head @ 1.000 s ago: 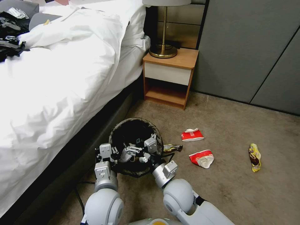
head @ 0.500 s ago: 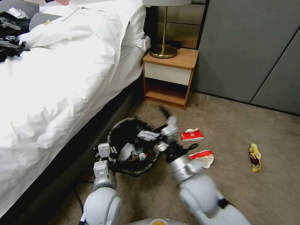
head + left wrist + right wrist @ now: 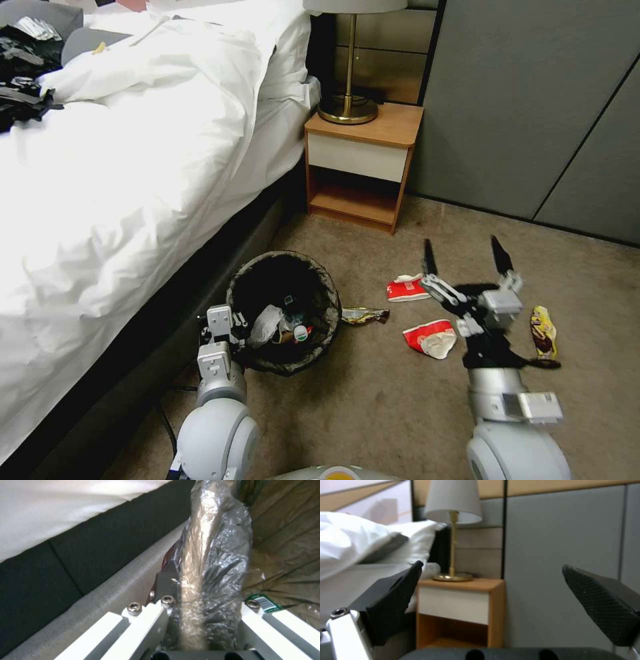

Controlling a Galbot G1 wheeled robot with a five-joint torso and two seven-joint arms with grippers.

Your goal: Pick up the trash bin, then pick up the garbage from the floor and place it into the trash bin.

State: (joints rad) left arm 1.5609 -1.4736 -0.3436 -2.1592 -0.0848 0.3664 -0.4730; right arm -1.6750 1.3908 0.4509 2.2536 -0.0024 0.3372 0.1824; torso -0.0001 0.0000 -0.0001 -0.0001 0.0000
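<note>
The trash bin (image 3: 330,303), lined with a dark crinkly bag, is beside the bed with white tissue (image 3: 265,324) and small scraps inside. My left gripper (image 3: 223,328) is shut on its near rim. In the left wrist view the bagged rim (image 3: 213,542) runs between the left gripper's (image 3: 206,592) fingers. My right gripper (image 3: 464,257) is open and empty, raised above the floor to the bin's right. On the carpet lie two red-and-white wrappers (image 3: 408,288) (image 3: 430,337), a brown wrapper (image 3: 363,315) by the bin and a yellow wrapper (image 3: 543,333). In the right wrist view the right gripper's (image 3: 500,600) fingers stand wide apart.
The bed (image 3: 133,167) with its dark base fills the left side, close against the bin. A wooden nightstand (image 3: 360,160) with a brass lamp (image 3: 348,100) stands ahead, and a grey wall panel (image 3: 533,107) lies beyond. Open carpet spreads to the right.
My right gripper has left the spot over the bin and swung right, ending open above the floor wrappers. The left gripper and the bin have barely moved.
</note>
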